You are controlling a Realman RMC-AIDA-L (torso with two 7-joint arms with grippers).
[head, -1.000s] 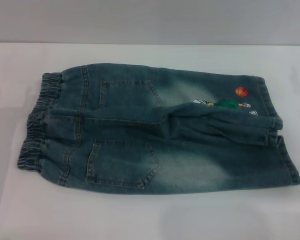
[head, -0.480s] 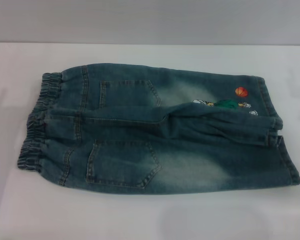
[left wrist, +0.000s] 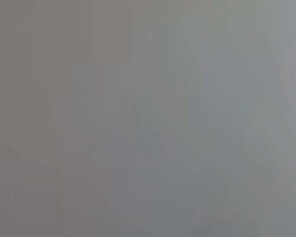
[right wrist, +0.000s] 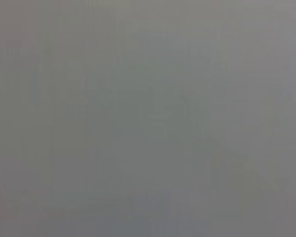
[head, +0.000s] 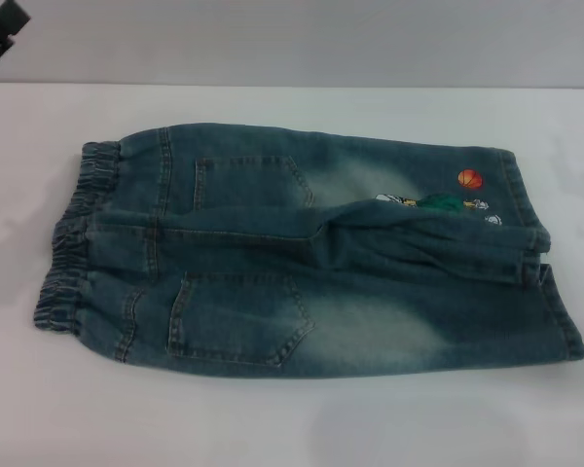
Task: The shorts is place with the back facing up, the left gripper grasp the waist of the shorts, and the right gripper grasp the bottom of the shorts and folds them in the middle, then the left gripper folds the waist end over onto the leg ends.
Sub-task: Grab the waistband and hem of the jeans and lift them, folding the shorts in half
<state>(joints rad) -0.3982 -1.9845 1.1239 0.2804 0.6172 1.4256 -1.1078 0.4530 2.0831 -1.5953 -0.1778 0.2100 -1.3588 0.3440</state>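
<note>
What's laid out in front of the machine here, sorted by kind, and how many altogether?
Faded blue denim shorts: 1
Stitched back pockets on them: 2
Orange basketball patch: 1
Black gripper at the far left corner: 1
White table: 1
Total: 6

A bare test or staging setup is suggested, such as a robotics lab, rather than a lived-in home. A plain white surface (head: 273, 418) is seen filling most of the head view, and it is backed by an unmarked grey wall (head: 302, 39) with no furniture, decoration or household clutter on it. Only one garment, a pair of denim shorts (head: 302, 253), is laid flat on the surface. A piece of black robot hardware (head: 0, 29) is seen at the far left corner. Nothing but featureless grey is shown in both wrist views, so the exact kind of room cannot be told.
</note>
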